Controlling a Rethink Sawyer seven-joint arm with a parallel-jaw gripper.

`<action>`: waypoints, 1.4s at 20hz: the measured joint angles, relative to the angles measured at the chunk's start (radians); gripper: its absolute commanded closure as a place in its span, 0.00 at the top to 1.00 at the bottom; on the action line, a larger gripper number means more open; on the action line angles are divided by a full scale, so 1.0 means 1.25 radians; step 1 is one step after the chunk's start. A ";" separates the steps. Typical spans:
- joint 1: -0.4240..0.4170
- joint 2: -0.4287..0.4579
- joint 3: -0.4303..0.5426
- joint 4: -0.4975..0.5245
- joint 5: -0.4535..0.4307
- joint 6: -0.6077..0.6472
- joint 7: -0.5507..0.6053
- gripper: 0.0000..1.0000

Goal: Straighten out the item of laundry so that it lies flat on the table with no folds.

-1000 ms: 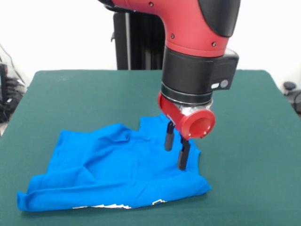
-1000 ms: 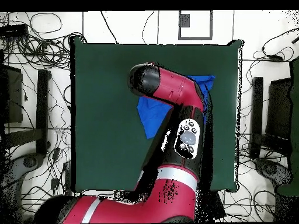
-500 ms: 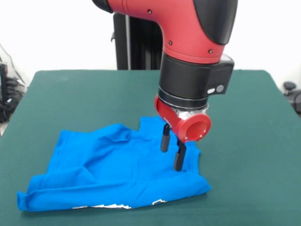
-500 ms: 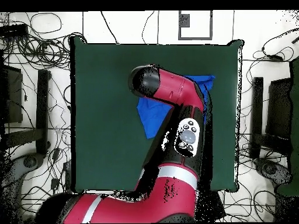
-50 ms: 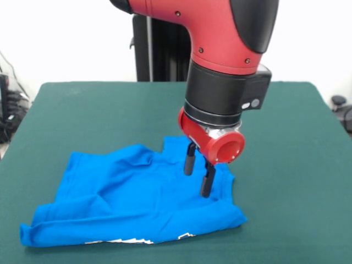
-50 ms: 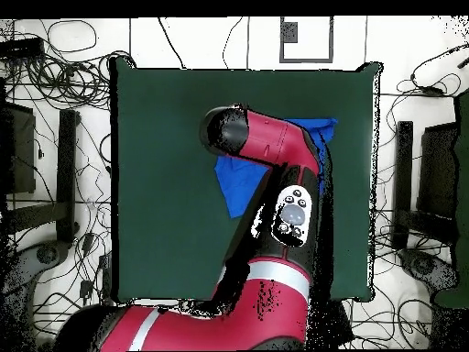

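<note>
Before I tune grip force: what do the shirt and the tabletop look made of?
The T-shirt looks like soft, matte knit cloth, likely cotton: it creases and folds limply. The table seems covered in dark green felt-like fabric, matte, without glare. The pincer stands open over the shirt.

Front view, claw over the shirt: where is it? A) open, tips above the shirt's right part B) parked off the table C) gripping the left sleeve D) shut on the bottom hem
A: the claw shows two separate black fingers with a gap, tips hovering above the right part of the blue shirt.
</note>
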 measured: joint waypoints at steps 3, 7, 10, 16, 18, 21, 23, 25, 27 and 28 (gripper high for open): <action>-0.001 -0.001 0.005 0.005 -0.004 -0.006 0.000 1.00; -0.006 -0.002 0.019 0.015 -0.023 -0.018 0.000 1.00; -0.011 -0.001 0.034 0.025 -0.033 -0.027 0.000 1.00; -0.043 0.000 0.080 0.054 -0.062 -0.071 0.000 1.00; -0.056 0.003 0.093 0.064 -0.071 -0.093 0.000 1.00; -0.065 0.004 0.103 0.075 -0.088 -0.113 0.000 1.00; -0.070 0.005 0.107 0.081 -0.098 -0.121 0.000 1.00; -0.078 0.004 0.120 0.089 -0.110 -0.125 0.000 1.00; -0.082 0.004 0.128 0.093 -0.120 -0.125 0.000 1.00; -0.083 0.004 0.131 0.096 -0.125 -0.125 0.000 1.00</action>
